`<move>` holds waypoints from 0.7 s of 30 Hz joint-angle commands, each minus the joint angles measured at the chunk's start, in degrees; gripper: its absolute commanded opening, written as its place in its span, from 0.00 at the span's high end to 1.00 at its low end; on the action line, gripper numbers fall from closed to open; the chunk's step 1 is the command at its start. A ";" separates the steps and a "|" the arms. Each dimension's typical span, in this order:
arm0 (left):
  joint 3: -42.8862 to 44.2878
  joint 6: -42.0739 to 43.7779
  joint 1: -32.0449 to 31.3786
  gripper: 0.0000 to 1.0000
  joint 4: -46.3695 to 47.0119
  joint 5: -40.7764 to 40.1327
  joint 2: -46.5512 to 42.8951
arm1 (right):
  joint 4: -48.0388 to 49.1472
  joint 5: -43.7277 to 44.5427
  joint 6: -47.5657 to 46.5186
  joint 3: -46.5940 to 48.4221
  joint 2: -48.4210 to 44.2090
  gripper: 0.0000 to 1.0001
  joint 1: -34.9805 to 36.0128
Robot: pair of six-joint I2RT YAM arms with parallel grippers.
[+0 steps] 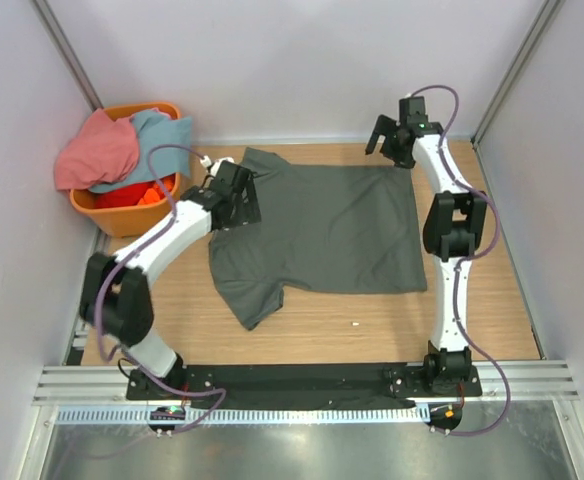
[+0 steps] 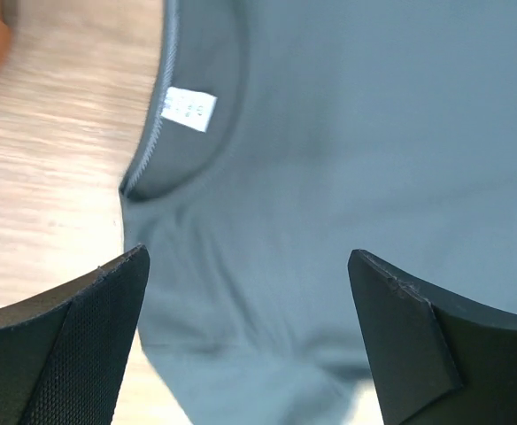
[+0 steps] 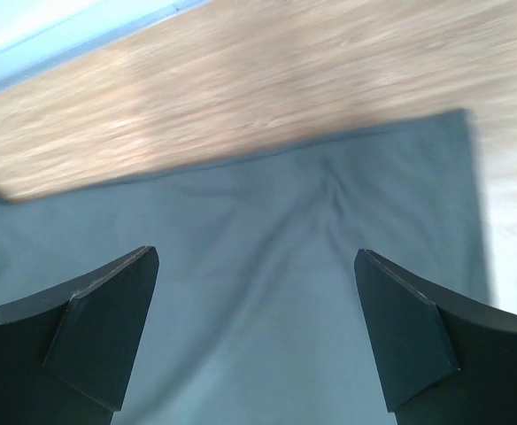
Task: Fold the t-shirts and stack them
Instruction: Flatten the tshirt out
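A dark grey t-shirt point(image 1: 327, 228) lies spread flat on the wooden table, its collar toward the left and its hem toward the right. Its collar with a small white neck label point(image 2: 189, 109) shows in the left wrist view. My left gripper point(image 1: 234, 196) hovers open over the shirt's collar end, nothing between its fingers point(image 2: 90, 328). My right gripper point(image 1: 394, 140) stands open above the shirt's far right hem corner point(image 3: 444, 133), also empty. A salmon-pink t-shirt point(image 1: 97, 150) and a light blue one point(image 1: 157, 135) are heaped in the basket.
An orange plastic basket point(image 1: 122, 212) stands at the back left corner, against the left wall. A small white speck point(image 1: 356, 323) lies on the table in front of the shirt. White walls close in the table on three sides.
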 commanded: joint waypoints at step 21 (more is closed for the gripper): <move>-41.92 -30.68 -25.06 0.10 -4.45 -4.68 -40.26 | 19.15 -1.66 8.68 -90.23 -82.25 0.00 3.75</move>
